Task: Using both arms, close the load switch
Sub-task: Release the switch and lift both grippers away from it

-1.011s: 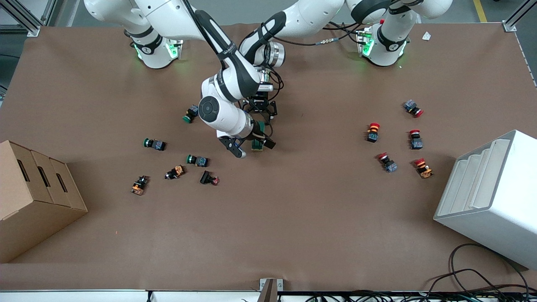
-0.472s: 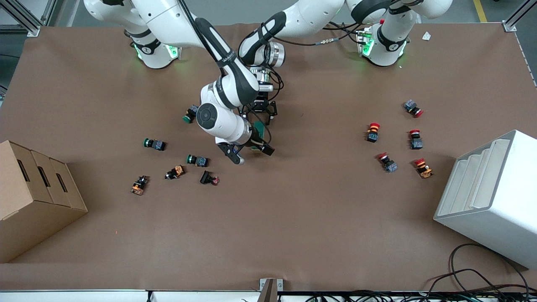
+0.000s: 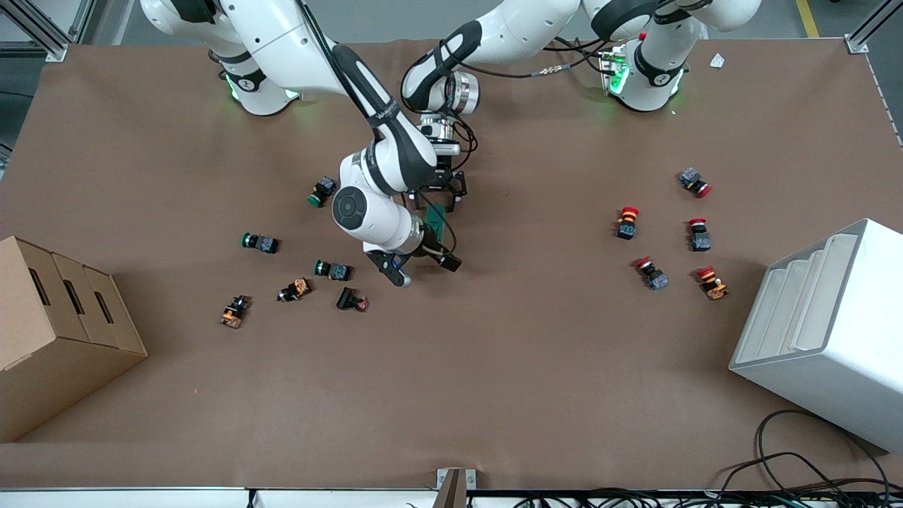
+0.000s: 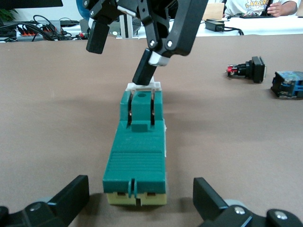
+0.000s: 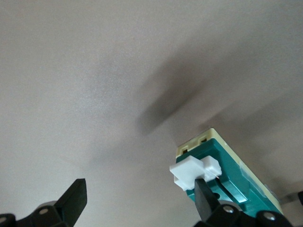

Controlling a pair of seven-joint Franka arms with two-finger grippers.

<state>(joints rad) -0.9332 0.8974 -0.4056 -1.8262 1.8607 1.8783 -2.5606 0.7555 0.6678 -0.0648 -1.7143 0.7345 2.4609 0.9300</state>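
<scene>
The load switch (image 3: 435, 219), a dark-green block with a white lever (image 4: 143, 86) at one end, lies on the brown table mid-table. In the left wrist view the load switch (image 4: 137, 156) lies between the spread fingers of my left gripper (image 4: 141, 189), which do not touch it. My left gripper (image 3: 439, 192) is low over the switch's end farther from the front camera. My right gripper (image 3: 423, 268) is open over the nearer end, and one of its fingers (image 5: 206, 196) rests against the white lever (image 5: 194, 171). The right gripper also shows in the left wrist view (image 4: 120, 54).
Green, orange and red push buttons (image 3: 331, 269) lie scattered toward the right arm's end, one green button (image 3: 321, 190) close to the arms. Red push buttons (image 3: 650, 271) lie toward the left arm's end. A cardboard box (image 3: 56, 331) and a white rack (image 3: 825, 331) stand at the table's ends.
My right gripper has shifted nearer to the front camera along the switch, still open. The left gripper has stayed at the switch's other end.
</scene>
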